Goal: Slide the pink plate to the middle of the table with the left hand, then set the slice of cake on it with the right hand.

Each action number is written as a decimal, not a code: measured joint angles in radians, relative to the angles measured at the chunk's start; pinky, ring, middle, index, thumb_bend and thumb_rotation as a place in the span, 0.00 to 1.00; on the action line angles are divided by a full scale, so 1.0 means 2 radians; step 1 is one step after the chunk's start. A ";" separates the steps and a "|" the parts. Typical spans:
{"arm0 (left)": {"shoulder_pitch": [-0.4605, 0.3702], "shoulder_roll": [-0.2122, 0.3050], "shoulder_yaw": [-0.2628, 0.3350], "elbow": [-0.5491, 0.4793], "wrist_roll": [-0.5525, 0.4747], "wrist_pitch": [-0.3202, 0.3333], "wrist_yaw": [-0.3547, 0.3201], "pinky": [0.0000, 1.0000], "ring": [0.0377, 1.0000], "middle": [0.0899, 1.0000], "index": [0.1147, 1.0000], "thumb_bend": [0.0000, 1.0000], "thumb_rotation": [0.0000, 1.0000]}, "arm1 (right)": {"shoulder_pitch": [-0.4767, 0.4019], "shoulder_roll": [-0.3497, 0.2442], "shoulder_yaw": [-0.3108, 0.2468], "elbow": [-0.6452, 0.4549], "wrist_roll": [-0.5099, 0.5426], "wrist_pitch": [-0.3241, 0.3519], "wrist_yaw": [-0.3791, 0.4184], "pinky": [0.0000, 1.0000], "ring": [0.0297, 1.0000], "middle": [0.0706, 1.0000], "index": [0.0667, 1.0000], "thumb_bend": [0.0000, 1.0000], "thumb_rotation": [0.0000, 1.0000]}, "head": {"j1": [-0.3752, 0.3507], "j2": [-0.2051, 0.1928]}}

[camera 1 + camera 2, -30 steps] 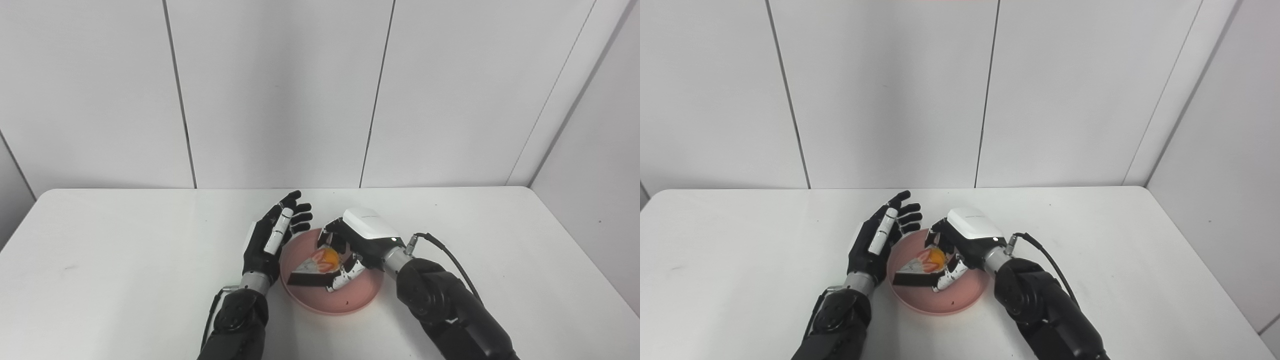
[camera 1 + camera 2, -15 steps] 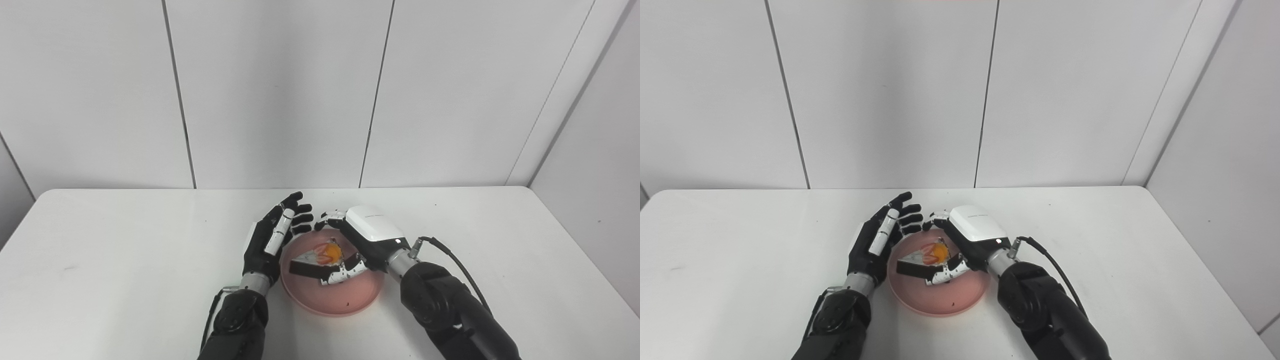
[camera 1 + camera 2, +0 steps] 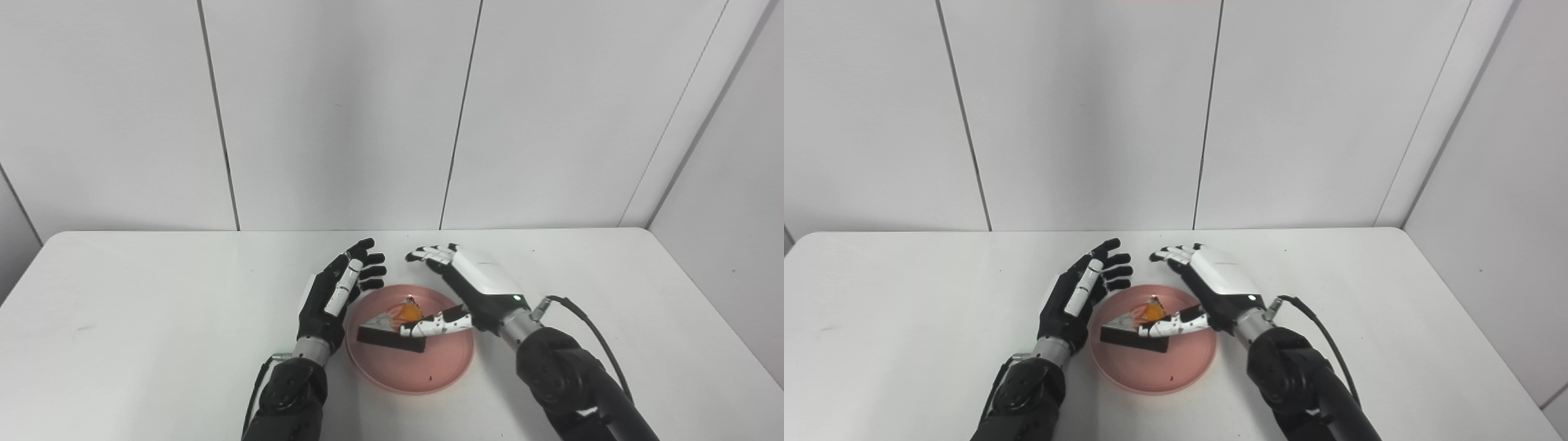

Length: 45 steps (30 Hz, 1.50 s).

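The pink plate (image 3: 429, 373) sits near the middle of the white table (image 3: 141, 306). The slice of cake (image 3: 392, 327), dark-sided with orange and red fruit on top, lies on the plate. My right hand (image 3: 471, 288) is open just right of the cake, fingers spread over the plate's far rim, thumb stretched above the cake's near side. My left hand (image 3: 334, 294) is open with fingers apart, held edge-on against the plate's left rim. In the right eye view the plate (image 3: 1176, 367), the cake (image 3: 1136, 327), the right hand (image 3: 1216, 285) and the left hand (image 3: 1078, 294) stand the same way.
A grey panelled wall (image 3: 343, 110) rises behind the table's far edge. A cable (image 3: 582, 318) runs along my right forearm.
My right hand has opened and let go of the cake, which now lies on the plate. The hand has risen a little. The left hand has hardly moved.
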<state>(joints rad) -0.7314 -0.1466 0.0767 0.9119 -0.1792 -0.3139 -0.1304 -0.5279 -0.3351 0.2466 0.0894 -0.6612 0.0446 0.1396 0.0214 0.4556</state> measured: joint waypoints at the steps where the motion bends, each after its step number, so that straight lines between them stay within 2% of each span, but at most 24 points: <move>1: 0.002 0.001 0.000 -0.004 0.000 0.002 0.000 0.66 0.68 0.67 0.69 0.68 0.67 | 0.004 0.009 -0.013 0.010 0.009 -0.015 -0.025 0.70 0.80 0.81 0.80 0.88 0.95 | 0.005 0.000; 3: 0.007 0.003 0.001 -0.016 0.000 0.008 0.000 0.67 0.69 0.66 0.68 0.68 0.67 | 0.013 0.023 -0.026 0.029 0.023 -0.036 -0.061 0.64 0.75 0.79 0.80 0.78 0.96 | 0.011 -0.001; 4: 0.012 0.005 0.002 -0.026 0.000 0.012 0.003 0.67 0.69 0.66 0.69 0.67 0.68 | 0.018 0.036 -0.037 0.052 0.039 -0.064 -0.092 0.62 0.73 0.78 0.80 0.75 0.96 | 0.015 -0.001; 6: 0.020 0.008 0.002 -0.046 0.001 0.020 0.007 0.69 0.71 0.68 0.70 0.65 0.69 | 0.024 0.051 -0.049 0.079 0.064 -0.091 -0.115 0.61 0.72 0.77 0.79 0.73 0.98 | 0.024 0.000; 8: 0.039 0.016 0.002 -0.082 0.002 0.036 0.011 0.71 0.72 0.69 0.72 0.63 0.69 | 0.027 0.072 -0.077 0.121 0.110 -0.130 -0.137 0.63 0.72 0.76 0.78 0.69 0.98 | 0.025 0.000; 10: 0.056 0.027 0.001 -0.113 0.006 0.051 0.013 0.72 0.73 0.70 0.73 0.64 0.69 | 0.027 0.091 -0.109 0.170 0.173 -0.166 -0.148 0.65 0.72 0.75 0.78 0.67 0.97 | 0.028 0.005; 13: 0.074 0.048 0.000 -0.142 0.018 0.063 0.021 0.77 0.80 0.78 0.77 0.65 0.74 | 0.020 0.110 -0.142 0.206 0.257 -0.191 -0.136 0.69 0.74 0.76 0.78 0.67 1.00 | 0.025 0.008; 14: 0.080 0.051 -0.001 -0.149 0.025 0.065 0.028 0.82 0.84 0.84 0.82 0.61 0.79 | 0.014 0.115 -0.152 0.216 0.281 -0.195 -0.132 0.70 0.75 0.76 0.78 0.68 0.99 | 0.022 0.008; 17: 0.091 0.052 -0.006 -0.165 0.047 0.067 0.057 0.88 0.89 0.89 0.87 0.56 0.84 | 0.002 0.124 -0.176 0.236 0.345 -0.194 -0.111 0.70 0.75 0.76 0.77 0.74 1.00 | 0.020 0.007; 19: 0.092 0.049 -0.009 -0.165 0.060 0.064 0.068 0.93 0.92 0.91 0.90 0.54 0.82 | -0.003 0.128 -0.184 0.244 0.367 -0.190 -0.103 0.70 0.74 0.76 0.78 0.77 1.00 | 0.019 0.005; 21: 0.092 0.047 -0.012 -0.163 0.069 0.058 0.077 0.98 0.96 0.95 0.94 0.54 0.81 | -0.009 0.130 -0.185 0.250 0.379 -0.185 -0.097 0.70 0.74 0.77 0.79 0.75 1.00 | 0.021 0.004; 22: 0.092 0.046 -0.014 -0.163 0.075 0.055 0.082 0.99 0.98 0.98 0.98 0.56 0.83 | -0.009 0.130 -0.185 0.251 0.382 -0.182 -0.094 0.69 0.73 0.77 0.79 0.74 1.00 | 0.022 0.003; 25: 0.094 0.044 -0.023 -0.162 0.093 0.047 0.101 0.99 1.00 1.00 1.00 0.60 0.87 | -0.012 0.130 -0.184 0.258 0.381 -0.177 -0.091 0.69 0.74 0.77 0.79 0.75 1.00 | 0.022 0.004; 26: 0.094 0.042 -0.025 -0.161 0.100 0.046 0.107 0.92 0.98 1.00 1.00 0.60 0.88 | -0.013 0.130 -0.184 0.260 0.381 -0.177 -0.091 0.69 0.74 0.77 0.79 0.77 1.00 | 0.022 0.004; 27: 0.094 0.041 -0.027 -0.159 0.103 0.046 0.111 0.91 0.98 1.00 1.00 0.60 0.89 | -0.013 0.130 -0.184 0.260 0.381 -0.177 -0.091 0.69 0.74 0.77 0.79 0.78 1.00 | 0.022 0.004; 29: 0.094 0.039 -0.028 -0.157 0.110 0.044 0.118 0.92 0.98 1.00 1.00 0.60 0.90 | -0.013 0.130 -0.182 0.261 0.380 -0.177 -0.091 0.69 0.74 0.77 0.78 0.79 1.00 | 0.022 0.005; 30: 0.094 0.039 -0.029 -0.157 0.109 0.044 0.119 0.96 0.99 1.00 1.00 0.60 0.89 | -0.013 0.130 -0.181 0.261 0.379 -0.176 -0.091 0.70 0.75 0.77 0.78 0.79 1.00 | 0.022 0.005; 33: 0.094 0.038 -0.028 -0.157 0.108 0.044 0.119 0.98 0.99 1.00 1.00 0.59 0.87 | -0.013 0.129 -0.178 0.261 0.378 -0.168 -0.089 0.71 0.75 0.77 0.77 0.75 1.00 | 0.023 0.006; 40: 0.093 0.036 -0.028 -0.156 0.108 0.044 0.119 1.00 0.99 0.99 1.00 0.57 0.88 | -0.013 0.127 -0.175 0.260 0.378 -0.155 -0.078 0.70 0.74 0.77 0.75 0.73 1.00 | 0.025 0.005; 45: 0.093 0.035 -0.028 -0.156 0.108 0.044 0.119 1.00 0.99 0.99 1.00 0.60 0.88 | -0.013 0.125 -0.170 0.258 0.376 -0.145 -0.071 0.68 0.74 0.77 0.76 0.70 1.00 | 0.024 0.006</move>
<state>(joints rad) -0.5449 -0.0764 0.0206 0.6004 0.0377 -0.2263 0.1074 -0.5530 -0.0847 -0.0931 0.6064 0.0903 -0.2456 -0.0034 0.0690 0.4679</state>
